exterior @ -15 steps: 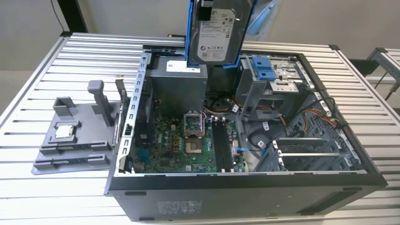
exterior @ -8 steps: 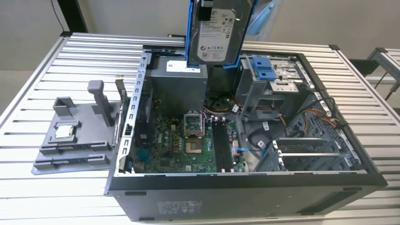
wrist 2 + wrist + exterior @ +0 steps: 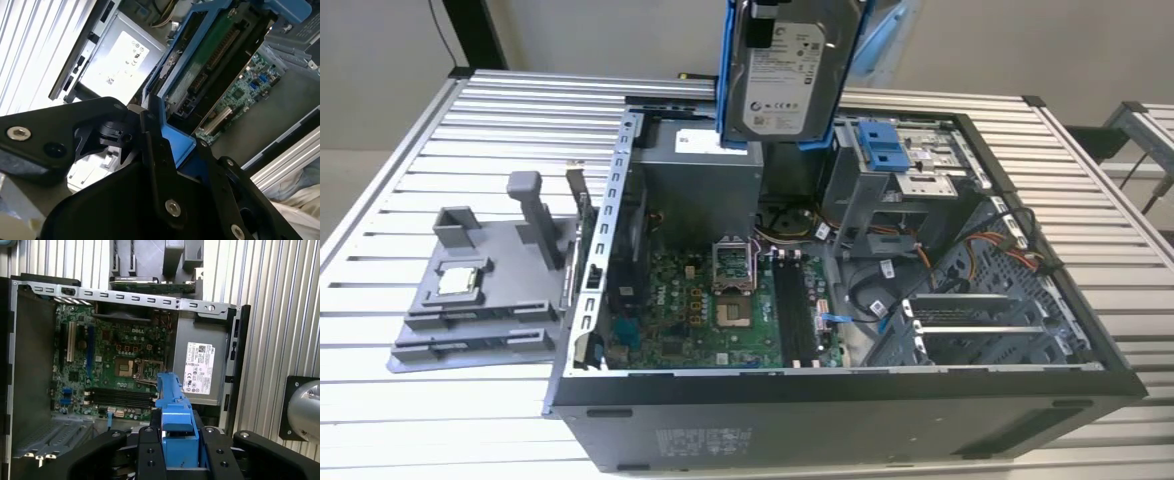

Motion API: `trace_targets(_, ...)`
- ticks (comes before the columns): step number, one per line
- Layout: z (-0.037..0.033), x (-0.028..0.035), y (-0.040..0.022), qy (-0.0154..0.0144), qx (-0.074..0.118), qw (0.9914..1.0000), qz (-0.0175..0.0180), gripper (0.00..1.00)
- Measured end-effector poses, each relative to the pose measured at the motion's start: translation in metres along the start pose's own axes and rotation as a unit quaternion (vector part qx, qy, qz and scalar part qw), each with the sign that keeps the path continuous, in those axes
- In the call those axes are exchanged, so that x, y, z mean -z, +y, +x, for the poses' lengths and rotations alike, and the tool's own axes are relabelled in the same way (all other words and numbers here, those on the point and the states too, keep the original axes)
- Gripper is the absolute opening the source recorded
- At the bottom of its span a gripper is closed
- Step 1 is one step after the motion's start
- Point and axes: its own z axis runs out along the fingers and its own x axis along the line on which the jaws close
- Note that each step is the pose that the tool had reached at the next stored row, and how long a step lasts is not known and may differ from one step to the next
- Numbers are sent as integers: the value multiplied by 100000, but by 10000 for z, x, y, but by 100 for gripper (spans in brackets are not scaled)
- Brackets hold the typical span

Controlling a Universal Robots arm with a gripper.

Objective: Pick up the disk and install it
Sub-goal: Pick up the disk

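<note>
Exterior view: the disk [image 3: 781, 72] hung upright above the open computer case [image 3: 854, 392]; in the first wrist view the gripper [image 3: 178, 434] had its jaws clamped on the disk.

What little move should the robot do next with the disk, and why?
Probably carry the disk a little toward the exterior view's right. The hand grips its blue bracket high above the open case, and the drive cage with blue tabs sits to that side.
</note>
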Motion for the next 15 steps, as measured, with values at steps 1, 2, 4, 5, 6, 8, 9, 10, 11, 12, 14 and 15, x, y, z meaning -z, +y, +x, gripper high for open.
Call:
trace_targets(1, 8, -1, -1, 1, -137, 100000, 1, 0)
trace_targets(2, 16, -2, -3, -2, -283, 100000, 6, 0)
trace_targets(4, 20, -6, -4, -4, -502, 99999, 14, 0)
trace_targets(5, 20, -7, -4, -4, -521, 99999, 13, 0)
trace_targets(6, 21, -6, -4, 2, -520, 99999, 11, 0)
trace_targets(8, 21, -6, -4, 2, -518, 99999, 10, 0)
trace_targets(9, 21, -7, -4, 0, -517, 99999, 10, 0)
trace_targets(10, 21, -7, -4, 1, -517, 99999, 11, 0)
trace_targets(11, 21, -7, -4, 1, -518, 99999, 11, 0)
trace_targets(12, 21, -7, -4, 1, -518, 99999, 10, 0)
trace_targets(14, 31, -9, -9, -15, -507, 99999, 20, 0)
trace_targets(15, 45, -9, -15, -9, -511, 99999, 15, 0)
